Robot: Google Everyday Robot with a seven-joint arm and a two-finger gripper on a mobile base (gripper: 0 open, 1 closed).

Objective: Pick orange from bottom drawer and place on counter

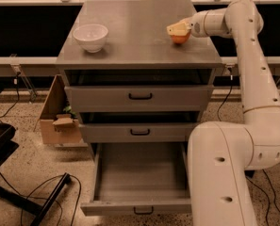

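The orange [180, 39] is at the right side of the counter [135, 36], at or just above its surface. My gripper [177, 30] reaches in from the right and is opening around the orange from above, its tan fingers covering the orange's top. The bottom drawer [138, 175] is pulled fully out and nothing lies in it. The two upper drawers are shut.
A white bowl [90, 36] stands on the counter's left side. An open cardboard box [59, 121] sits on the floor left of the cabinet. Black cables [50, 192] and a black frame [0, 145] lie at the lower left. My arm's white body [224, 173] stands right of the open drawer.
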